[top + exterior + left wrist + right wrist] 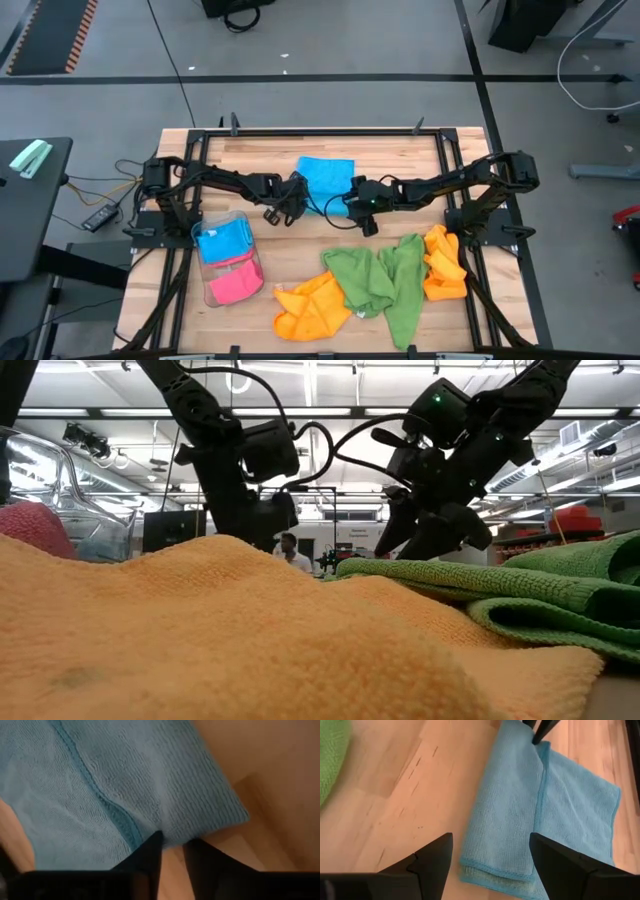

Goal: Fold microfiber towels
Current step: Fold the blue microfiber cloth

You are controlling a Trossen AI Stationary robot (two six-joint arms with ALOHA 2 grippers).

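A: How many towels can be counted?

B: Seven are seen from above. One sky-blue towel (pixel 327 180) is laid folded on the wooden table (pixel 420 160), between the two grippers. Two green towels (pixel 385 280) are crumpled together near the front edge. Two orange towels are found there too: one (pixel 312 305) bunched on the left of the green pair, one (pixel 443 265) heaped on its right. Inside a clear plastic tray (pixel 230 262) at the left, one folded blue towel (pixel 224 240) and one folded pink towel (pixel 236 285) are stacked side by side.

A: What can be said of texture and shape?

B: A fine ribbed weave is shown on the sky-blue cloth, with a darker stitched hem along its edges; its outline is rectangular, in layers. The orange cloth is seen as a nubby, looped pile in the low view. The table is made of pale planks with visible grain. The tray is transparent, with rounded corners.

A: And the grippers?

B: The left gripper (pixel 172 852) is set at the left edge of the sky-blue towel; its fingers are drawn narrow, only a slim gap being left, and the hem is met at their tips. Whether the cloth is pinched cannot be told. The right gripper (pixel 490 862) is held spread wide above the towel's right side, with nothing gripped.
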